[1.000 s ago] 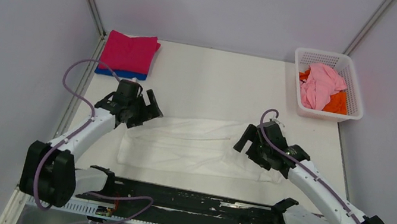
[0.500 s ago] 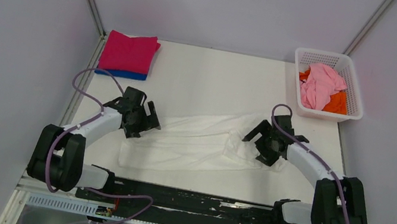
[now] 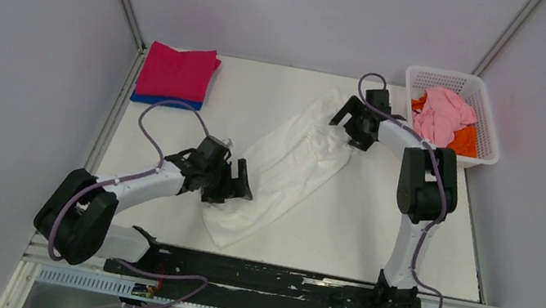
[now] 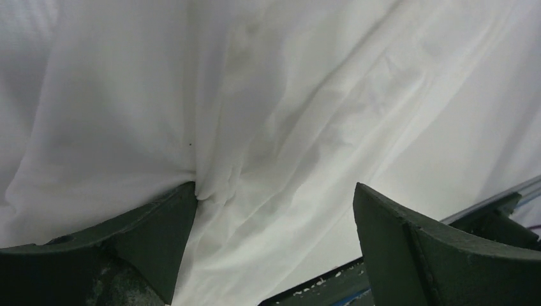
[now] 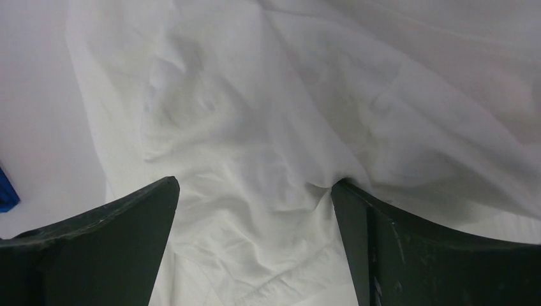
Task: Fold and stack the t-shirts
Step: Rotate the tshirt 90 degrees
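A white t-shirt (image 3: 294,157) lies folded into a long strip, running diagonally from the back right to the near left of the table. No print shows on it. My left gripper (image 3: 235,188) is open at its near end, jaws wide over the cloth (image 4: 287,95), one finger (image 4: 159,223) touching a fold. My right gripper (image 3: 346,128) is open at its far end, jaws wide over wrinkled cloth (image 5: 268,115). The left gripper (image 4: 274,191) and the right gripper (image 5: 255,185) hold nothing. A folded magenta t-shirt (image 3: 178,71) lies on a blue one (image 3: 166,101) at the back left.
A white lattice basket (image 3: 422,77) at the back right holds a crumpled pale pink t-shirt (image 3: 441,118) over an orange one (image 3: 464,140). The black base rail (image 3: 266,279) runs along the near edge. Grey walls close in the left, right and back.
The white shirt has swung from lying crosswise to a diagonal. My right arm moved far back with its end; my left arm moved nearer and to the right.
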### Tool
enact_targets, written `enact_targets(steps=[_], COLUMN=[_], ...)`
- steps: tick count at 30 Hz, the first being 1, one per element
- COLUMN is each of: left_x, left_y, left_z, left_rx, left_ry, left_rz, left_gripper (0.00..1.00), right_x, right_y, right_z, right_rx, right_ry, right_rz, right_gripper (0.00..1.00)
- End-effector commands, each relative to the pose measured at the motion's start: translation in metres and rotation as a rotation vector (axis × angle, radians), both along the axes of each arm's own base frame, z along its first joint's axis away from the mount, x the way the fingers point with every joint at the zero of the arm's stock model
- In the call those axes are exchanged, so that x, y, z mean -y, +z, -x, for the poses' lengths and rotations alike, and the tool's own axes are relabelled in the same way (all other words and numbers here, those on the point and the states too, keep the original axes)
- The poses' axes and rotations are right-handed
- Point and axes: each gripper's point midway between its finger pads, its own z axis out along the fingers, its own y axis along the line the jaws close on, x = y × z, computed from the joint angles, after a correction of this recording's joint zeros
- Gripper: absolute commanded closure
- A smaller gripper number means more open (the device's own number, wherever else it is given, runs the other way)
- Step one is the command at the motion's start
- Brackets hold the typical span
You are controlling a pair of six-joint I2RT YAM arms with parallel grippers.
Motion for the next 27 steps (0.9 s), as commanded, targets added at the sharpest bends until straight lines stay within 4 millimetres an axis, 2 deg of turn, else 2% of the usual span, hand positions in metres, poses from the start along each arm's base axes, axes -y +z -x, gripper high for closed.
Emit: enact_targets(steps=[1, 4, 5, 6, 9, 12, 17, 21, 24, 27], left_x=[0.041, 0.064, 0.072, 0.078, 0.081, 0.076, 0.06, 0.066, 0.073, 0.072], left_y=[-0.011, -0.011, -0.009, -0.011, -0.016, -0.022, -0.03, -0.015, 0.006, 0.028], left_z=[0.025, 0.031, 0.035, 0.038, 0.047, 0.062, 0.092, 0.107, 0.104, 0.092], left_rx=[-0.066, -0.073, -0.072, -0.077, -0.096, -0.124, -0.185, -0.161, -0.083, 0.008], left_ry=[-0.109, -0.172, -0.19, -0.207, -0.21, -0.222, -0.256, -0.335, -0.38, -0.368], left_rz=[0.041, 0.068, 0.085, 0.085, 0.054, 0.011, -0.081, -0.04, 0.003, 0.007], left_gripper=[0.0, 0.0, 0.0, 0.0, 0.0, 0.0, 0.0, 0.0, 0.0, 0.0], right_x=[-0.008, -0.016, -0.017, -0.019, -0.025, -0.021, -0.013, -0.016, -0.021, -0.027], right_y=[-0.019, -0.028, -0.039, -0.037, -0.031, -0.027, -0.033, -0.025, -0.01, 0.017], right_z=[-0.061, -0.098, -0.109, -0.122, -0.149, -0.171, -0.188, -0.199, -0.207, -0.21], right_rx=[0.045, 0.044, 0.043, 0.061, 0.114, 0.168, 0.199, 0.252, 0.313, 0.378], right_ry=[0.105, 0.112, 0.112, 0.107, 0.121, 0.114, 0.106, 0.119, 0.155, 0.215], right_rz=[0.025, 0.011, 0.011, 0.001, -0.032, -0.011, -0.022, -0.039, -0.052, -0.054], right_gripper=[0.0, 0.0, 0.0, 0.0, 0.0, 0.0, 0.0, 0.0, 0.0, 0.0])
